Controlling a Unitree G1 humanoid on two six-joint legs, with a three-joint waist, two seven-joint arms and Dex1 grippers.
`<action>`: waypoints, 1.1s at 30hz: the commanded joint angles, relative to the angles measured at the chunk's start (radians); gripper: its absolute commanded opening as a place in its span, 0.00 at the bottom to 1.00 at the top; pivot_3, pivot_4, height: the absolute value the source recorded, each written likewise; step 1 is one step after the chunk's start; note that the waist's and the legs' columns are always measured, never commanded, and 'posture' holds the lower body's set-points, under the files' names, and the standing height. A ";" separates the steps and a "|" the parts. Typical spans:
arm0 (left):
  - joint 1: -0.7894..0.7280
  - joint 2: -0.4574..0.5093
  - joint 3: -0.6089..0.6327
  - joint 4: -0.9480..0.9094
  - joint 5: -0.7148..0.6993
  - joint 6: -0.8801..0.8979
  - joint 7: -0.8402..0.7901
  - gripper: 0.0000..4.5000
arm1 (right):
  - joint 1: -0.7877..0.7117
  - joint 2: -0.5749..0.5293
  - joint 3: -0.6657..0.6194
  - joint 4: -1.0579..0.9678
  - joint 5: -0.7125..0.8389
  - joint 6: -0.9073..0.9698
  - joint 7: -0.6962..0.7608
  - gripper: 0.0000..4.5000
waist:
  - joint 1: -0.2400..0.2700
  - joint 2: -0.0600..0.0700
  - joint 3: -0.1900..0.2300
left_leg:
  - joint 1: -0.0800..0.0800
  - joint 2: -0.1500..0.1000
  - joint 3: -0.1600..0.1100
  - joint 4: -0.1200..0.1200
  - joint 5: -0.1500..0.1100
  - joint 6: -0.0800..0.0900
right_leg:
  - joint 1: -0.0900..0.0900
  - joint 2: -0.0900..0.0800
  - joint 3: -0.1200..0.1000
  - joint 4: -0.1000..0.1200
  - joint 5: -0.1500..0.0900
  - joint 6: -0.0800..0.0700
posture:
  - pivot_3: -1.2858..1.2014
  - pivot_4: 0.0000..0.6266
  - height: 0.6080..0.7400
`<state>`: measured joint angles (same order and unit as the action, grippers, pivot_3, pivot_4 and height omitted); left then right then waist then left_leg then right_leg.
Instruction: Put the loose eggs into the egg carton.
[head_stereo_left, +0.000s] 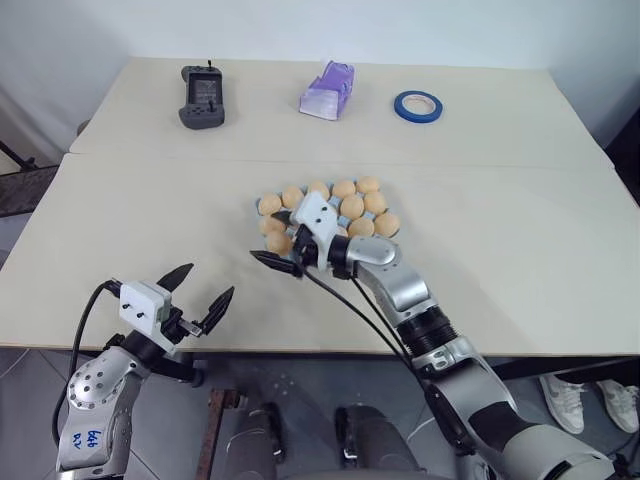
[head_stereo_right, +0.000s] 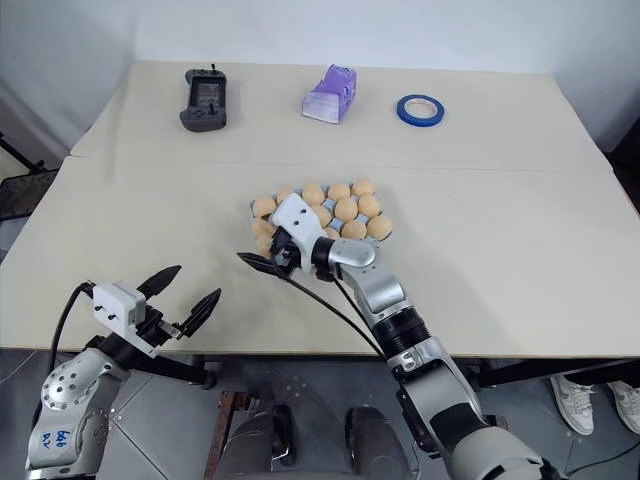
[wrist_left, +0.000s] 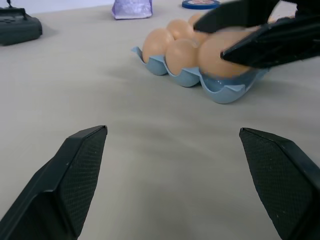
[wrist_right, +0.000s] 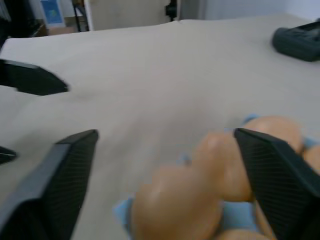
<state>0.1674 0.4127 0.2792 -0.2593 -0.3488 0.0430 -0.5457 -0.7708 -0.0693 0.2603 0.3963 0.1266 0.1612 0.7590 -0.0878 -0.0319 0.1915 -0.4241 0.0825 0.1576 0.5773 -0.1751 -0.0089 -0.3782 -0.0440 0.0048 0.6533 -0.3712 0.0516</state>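
- Near the middle of the tabletop (head_stereo_left: 520, 250) sits the egg carton (wrist_left: 220, 90), a light blue moulded tray, its visible cups filled with pale orange-tan eggs (head_stereo_left: 352, 206).
- No loose egg can be made out on the bare surface around the carton; the cups under the right arm are hidden, so a full count cannot be confirmed.
- Right gripper (head_stereo_left: 283, 240) hovers at the carton's near-left corner, fingers spread wide and holding nothing — one finger over the corner eggs, the other out past the tray's edge above bare tabletop.
- In the right wrist view the nearest eggs lie just beside one finger (wrist_right: 280, 175), between the two fingers rather than clamped by them.
- Left gripper (head_stereo_left: 200, 295) stands well apart from the carton near the front-left edge, fingers open and empty, pointing toward the tray.
- Risk, as judged: the right fingers are very close to seated eggs; any drop or sideways sweep on withdrawal could knock an egg out of its cup or drag the light tray across the surface.
- Risk, as judged: an egg resting high in its cup — seating cannot be told here — could roll out if the tray is nudged.
- Further back lie a dark handheld controller (head_stereo_left: 202, 97), a purple-white tissue pack (head_stereo_left: 328, 91) and a blue tape roll (head_stereo_left: 418, 106), all well clear of the work.
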 joint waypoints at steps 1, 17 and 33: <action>0.003 0.003 0.013 -0.032 -0.016 -0.008 0.000 1.00 | 0.028 -0.033 -0.025 -0.138 0.043 0.034 0.043 1.00 | 0.001 0.000 0.000 | 0.000 0.000 0.000 0.000 0.000 0.000 | 0.000 0.000 0.000 0.000 0.000 0.000 | 0.52 0.24 1.00; -0.091 0.085 -0.054 0.005 0.003 0.034 -0.089 1.00 | 0.610 -0.452 -0.421 -0.485 0.250 -0.150 0.208 1.00 | 0.001 0.000 0.000 | 0.001 0.001 -0.001 0.000 -0.001 0.001 | 0.003 0.004 0.001 -0.005 0.000 0.001 | 0.52 0.24 1.00; -0.155 0.092 -0.054 0.048 0.027 0.030 -0.074 1.00 | 0.704 -0.467 -0.471 -0.411 0.233 -0.296 0.157 1.00 | 0.006 0.000 0.000 | 0.001 0.001 -0.001 0.001 -0.002 0.001 | 0.004 0.002 0.001 -0.005 0.001 0.002 | 0.52 0.24 1.00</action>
<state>0.0147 0.5093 0.2116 -0.1919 -0.3218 0.0814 -0.6336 -0.0715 -0.5225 -0.1736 -0.0119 0.3531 -0.1059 0.9239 -0.0821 -0.0323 0.1914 -0.4231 0.0831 0.1567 0.5785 -0.1765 -0.0074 -0.3740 -0.0414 0.0057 0.6479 -0.3703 0.0535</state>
